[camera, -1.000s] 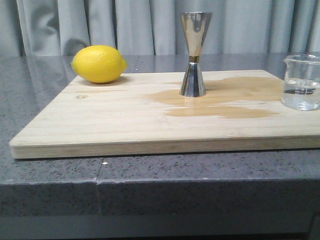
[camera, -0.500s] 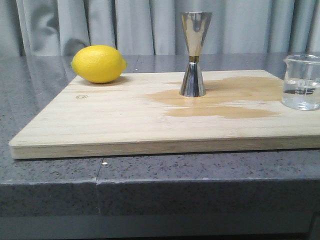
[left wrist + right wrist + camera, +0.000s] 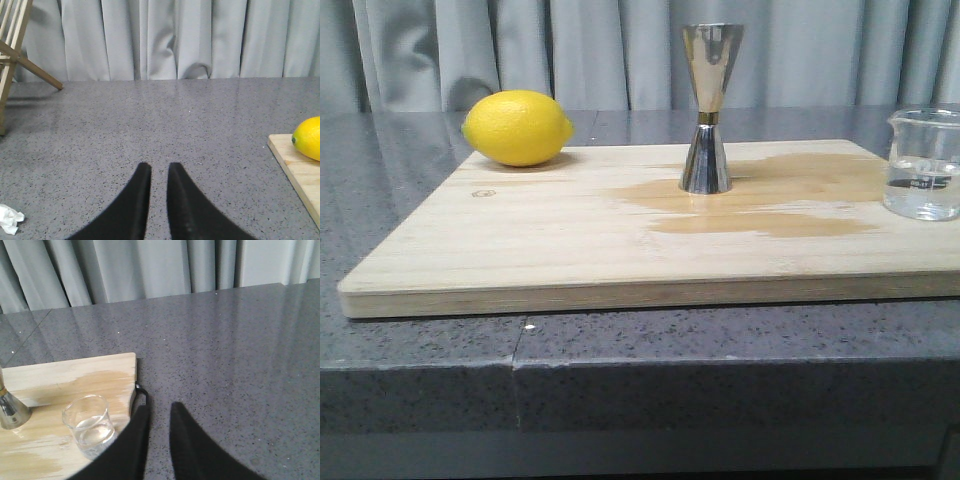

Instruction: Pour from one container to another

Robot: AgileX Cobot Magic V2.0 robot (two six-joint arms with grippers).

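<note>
The clear glass beaker (image 3: pixel 923 165) stands upright at the right end of the wooden board (image 3: pixel 570 250), holding a little clear liquid; the right wrist view shows the beaker (image 3: pixel 90 425) too. The steel hourglass jigger (image 3: pixel 708 108) stands upright mid-board on a damp stain; its base (image 3: pixel 11 412) shows in the right wrist view. My right gripper (image 3: pixel 159 407) hovers over the stone counter just off the board's right end, beside the beaker, its fingers a narrow gap apart with nothing between. My left gripper (image 3: pixel 159 167) hangs over bare counter left of the board, its fingers closer together and empty.
A yellow lemon (image 3: pixel 516 127) rests on the board's far left corner, and the lemon (image 3: pixel 309 138) appears in the left wrist view. A wooden rack leg (image 3: pixel 20 60) and a crumpled white scrap (image 3: pixel 9 219) lie on the counter to the left. Grey curtains hang behind.
</note>
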